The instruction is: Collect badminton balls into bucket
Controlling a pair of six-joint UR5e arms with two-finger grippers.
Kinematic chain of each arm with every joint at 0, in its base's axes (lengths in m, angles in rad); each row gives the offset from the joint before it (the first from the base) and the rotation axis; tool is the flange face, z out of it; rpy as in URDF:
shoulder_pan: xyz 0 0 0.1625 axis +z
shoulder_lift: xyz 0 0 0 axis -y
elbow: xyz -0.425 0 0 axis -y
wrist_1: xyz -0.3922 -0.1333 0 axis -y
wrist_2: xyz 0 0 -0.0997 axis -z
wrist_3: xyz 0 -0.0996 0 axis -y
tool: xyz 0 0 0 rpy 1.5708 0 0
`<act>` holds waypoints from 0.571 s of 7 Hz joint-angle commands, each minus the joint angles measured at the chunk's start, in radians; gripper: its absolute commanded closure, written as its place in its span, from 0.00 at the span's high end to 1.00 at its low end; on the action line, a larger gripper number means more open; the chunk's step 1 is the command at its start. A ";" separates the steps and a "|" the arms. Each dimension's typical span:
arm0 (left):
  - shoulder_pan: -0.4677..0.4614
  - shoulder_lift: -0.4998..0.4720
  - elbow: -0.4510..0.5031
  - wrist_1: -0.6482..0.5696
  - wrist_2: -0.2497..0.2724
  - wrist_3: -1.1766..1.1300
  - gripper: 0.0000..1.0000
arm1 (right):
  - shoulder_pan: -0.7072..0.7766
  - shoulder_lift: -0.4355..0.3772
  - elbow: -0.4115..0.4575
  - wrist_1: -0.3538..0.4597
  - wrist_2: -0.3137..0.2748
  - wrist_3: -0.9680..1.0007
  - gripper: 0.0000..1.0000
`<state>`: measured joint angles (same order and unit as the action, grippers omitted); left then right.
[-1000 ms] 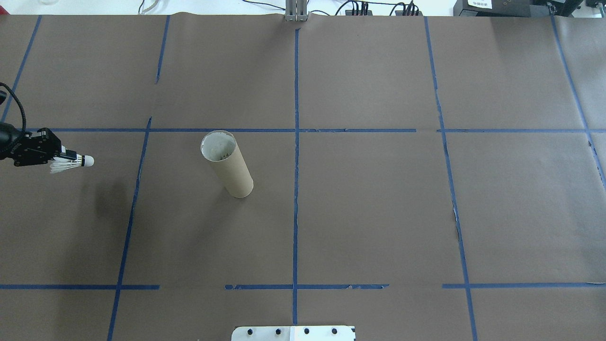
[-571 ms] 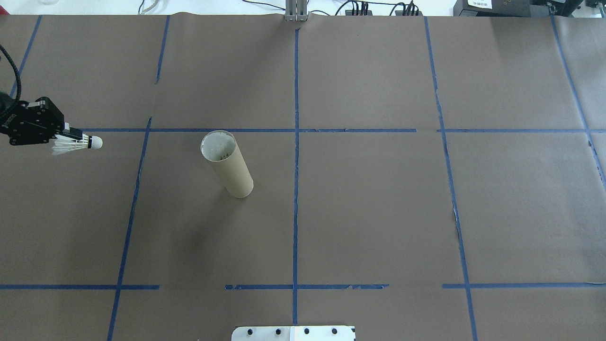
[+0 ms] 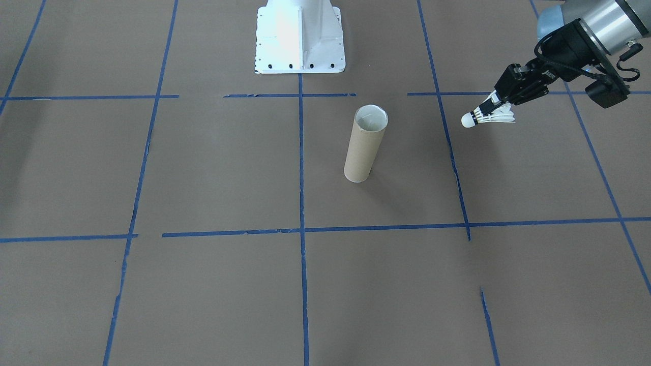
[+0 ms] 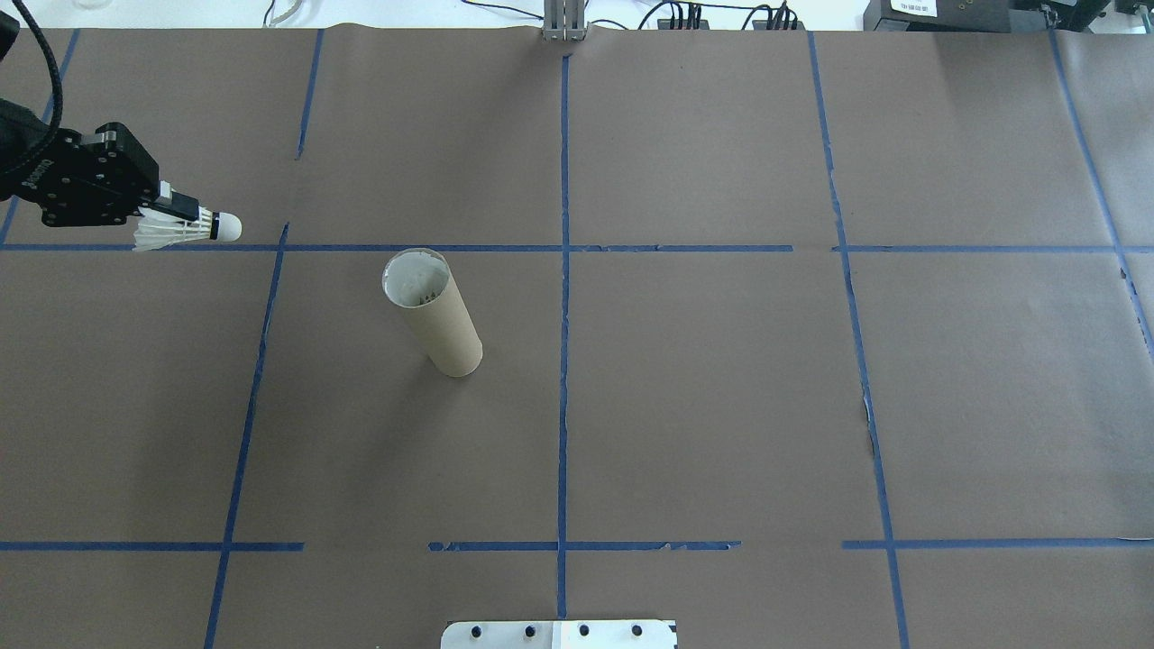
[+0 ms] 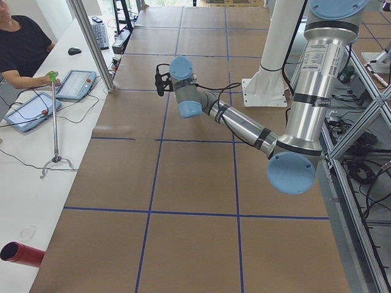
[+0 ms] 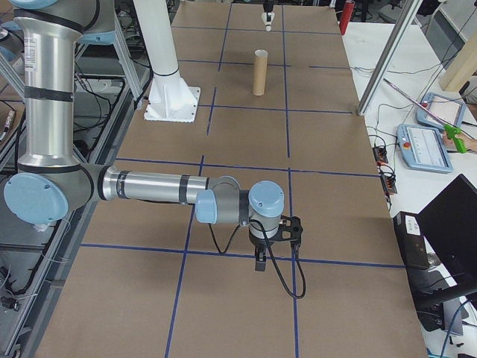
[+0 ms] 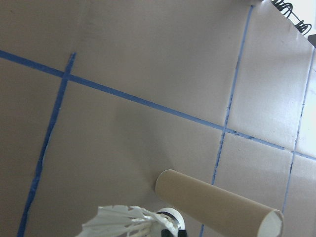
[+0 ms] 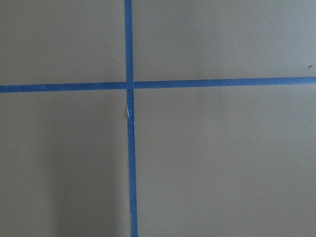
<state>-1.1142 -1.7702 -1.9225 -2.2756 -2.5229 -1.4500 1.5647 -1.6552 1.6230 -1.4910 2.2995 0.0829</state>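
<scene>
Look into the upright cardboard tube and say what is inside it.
The cardboard tube shows its white inner lining near the mouth; feather tips of a shuttlecock are visible inside. Its bottom is hidden by the wall. Another shuttlecock is outside, in the left pincer.

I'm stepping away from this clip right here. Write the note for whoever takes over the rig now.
Left gripper: shut on the shuttlecock, held in the air, cork tip pointing toward the tube.
Right gripper: seen only in the right side view, state unclear, nothing visibly held.
Cardboard tube: upright, mouth open.
Done: shuttlecock picked up.
Left: bring it over the tube's mouth and release it.
</scene>
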 commanded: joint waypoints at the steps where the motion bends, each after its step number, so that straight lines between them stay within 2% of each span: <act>1: 0.004 -0.145 -0.024 0.252 0.052 0.122 0.00 | 0.000 0.000 0.000 0.000 -0.002 0.000 1.00; 2: 0.014 -0.203 -0.091 0.433 0.129 0.190 0.00 | 0.000 0.000 0.000 0.000 0.000 0.000 1.00; 4: 0.123 -0.296 -0.253 0.797 0.287 0.250 0.00 | 0.000 0.000 0.000 0.000 0.000 0.000 1.00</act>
<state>-1.0535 -2.0118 -2.0816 -1.6919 -2.3308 -1.2410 1.5647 -1.6551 1.6229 -1.4910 2.2993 0.0829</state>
